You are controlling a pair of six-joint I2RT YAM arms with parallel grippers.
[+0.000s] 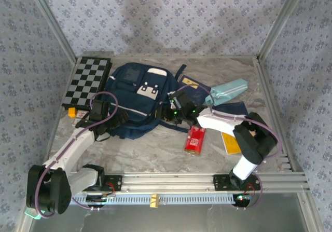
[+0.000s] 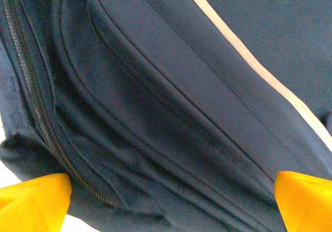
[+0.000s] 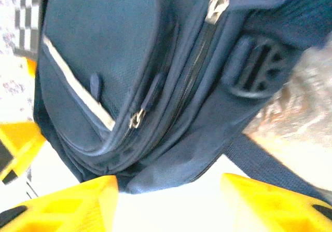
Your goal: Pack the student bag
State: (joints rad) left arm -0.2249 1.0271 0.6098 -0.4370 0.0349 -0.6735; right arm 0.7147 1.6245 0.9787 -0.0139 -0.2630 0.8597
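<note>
Student bag point(image 1: 136, 99) flanked: checkerboard point(image 1: 88, 81) left, red box point(image 1: 195, 139), pencil case point(image 1: 226, 92) right.

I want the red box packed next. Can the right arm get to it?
Probably yes. The red box lies bare on the table, nothing on top, close to where the right fingers sit open at the student bag.

Chessboard point(image 1: 88, 81) left of student bag point(image 1: 132, 96), pencil case point(image 1: 228, 91) right, possibly overlapping a book point(image 1: 191, 82).
</note>
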